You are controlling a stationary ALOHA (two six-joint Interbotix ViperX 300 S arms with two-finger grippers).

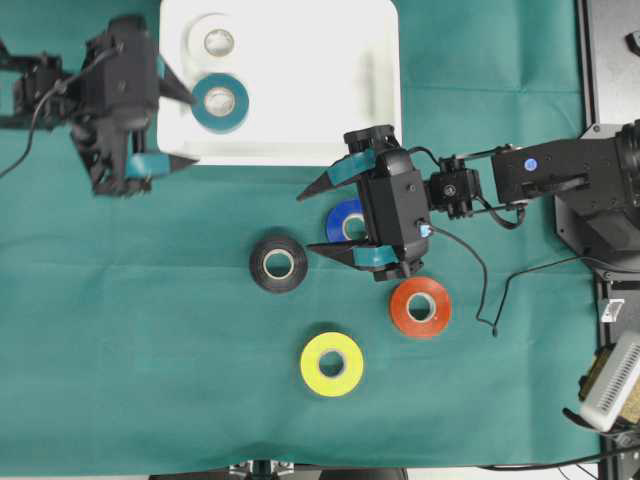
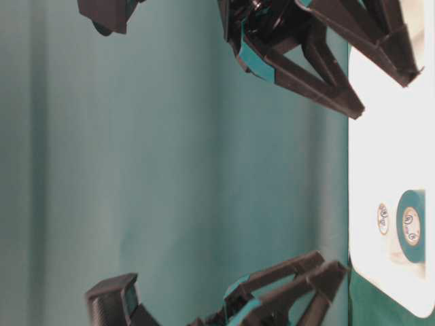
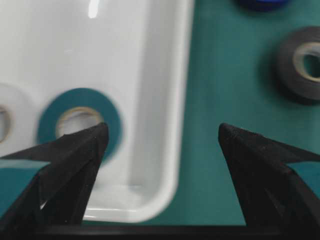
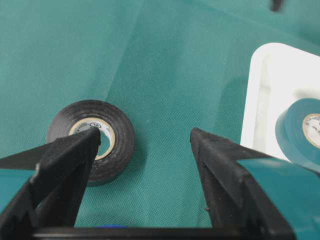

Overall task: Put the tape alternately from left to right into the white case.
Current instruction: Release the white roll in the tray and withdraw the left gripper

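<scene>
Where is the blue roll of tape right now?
In the overhead view the blue roll lies on the green cloth just below the white case, partly hidden under the open right gripper, between the black roll and the red roll.

You see a teal-green cloth (image 1: 150,350) covering the whole tabletop, with faint creases running across it. Along the right edge of the overhead frame, the cloth ends at a dark surface (image 1: 608,60). In the lower right corner sits a pale ribbed device (image 1: 612,385). Light falls evenly, with soft shadows.
</scene>
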